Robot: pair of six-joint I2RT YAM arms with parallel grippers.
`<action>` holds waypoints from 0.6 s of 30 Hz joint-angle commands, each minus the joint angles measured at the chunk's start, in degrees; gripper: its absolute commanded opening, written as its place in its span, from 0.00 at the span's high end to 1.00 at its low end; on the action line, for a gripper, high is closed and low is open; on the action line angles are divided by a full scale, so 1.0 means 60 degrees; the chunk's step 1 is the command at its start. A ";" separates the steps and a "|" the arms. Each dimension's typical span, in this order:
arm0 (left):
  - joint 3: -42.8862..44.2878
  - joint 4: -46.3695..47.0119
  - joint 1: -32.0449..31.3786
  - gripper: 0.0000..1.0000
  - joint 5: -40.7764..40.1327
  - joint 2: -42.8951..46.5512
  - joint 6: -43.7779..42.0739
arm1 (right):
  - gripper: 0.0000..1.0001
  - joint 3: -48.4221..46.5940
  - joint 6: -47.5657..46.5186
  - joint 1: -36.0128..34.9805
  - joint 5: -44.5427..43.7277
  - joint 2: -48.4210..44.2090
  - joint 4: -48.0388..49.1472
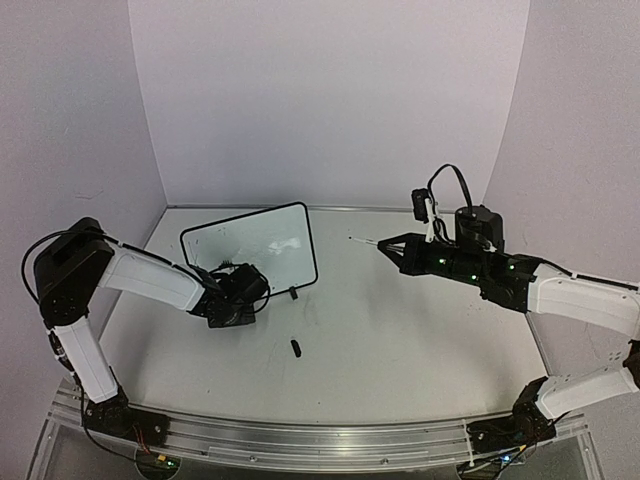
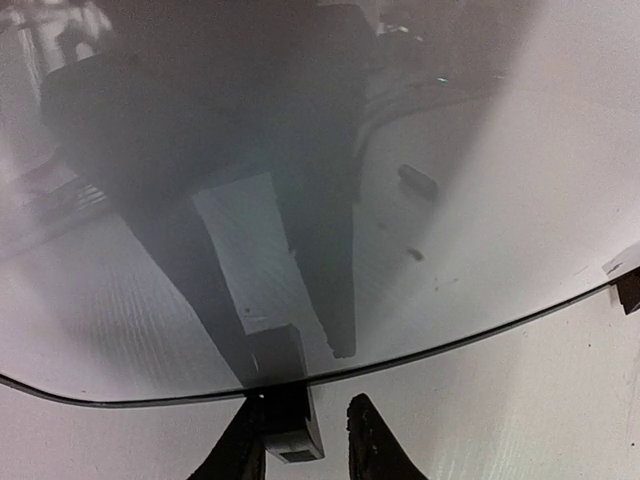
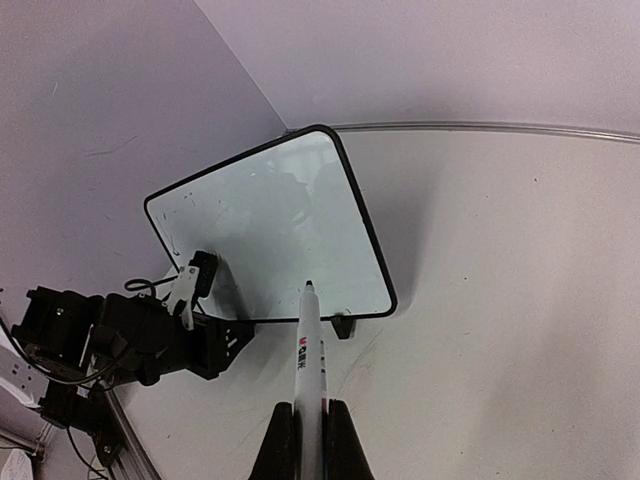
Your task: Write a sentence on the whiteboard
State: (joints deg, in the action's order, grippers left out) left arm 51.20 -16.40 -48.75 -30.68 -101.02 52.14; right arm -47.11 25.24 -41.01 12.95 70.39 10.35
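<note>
Here the left claw (image 2: pixel 305 405) straddles a foot (image 2: pixel 288 428) of the whiteboard (image 2: pixel 480 200), grip unclear; the right claw (image 3: pixel 310 408) is clamped on a marker (image 3: pixel 309 340).

pale table (image 1: pixel 420 340), one stray bit
small black cylinder (image 1: pixel 296 348) lies near the table's middle; lilac walls (image 1: pixel 330 100) rise at its far edge.

Soft, even light, faint shadows; up close the whiteboard (image 2: pixel 500 180) mirrors a dark, blurred reflection.
</note>
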 commanded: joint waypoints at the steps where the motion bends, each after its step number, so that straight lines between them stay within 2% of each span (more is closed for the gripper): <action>1: 0.0194 0.0403 0.0071 0.78 -0.0346 -0.0259 -0.0287 | 1.00 -0.0014 0.0070 0.0009 0.0032 0.0106 0.0355; 10: 0.0172 0.0324 -0.0098 0.99 -0.0572 -0.0482 -0.0267 | 1.00 0.0033 0.0125 0.0010 -0.0012 0.0079 0.0355; 18: 0.0170 -0.0083 -0.0990 1.00 -0.0597 -0.0402 0.0797 | 1.00 0.0061 0.0144 0.0008 -0.0027 0.0010 0.0345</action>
State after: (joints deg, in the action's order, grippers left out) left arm 51.29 -14.54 -51.13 -35.16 -103.41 55.08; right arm -47.09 25.79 -41.01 12.93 70.39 10.48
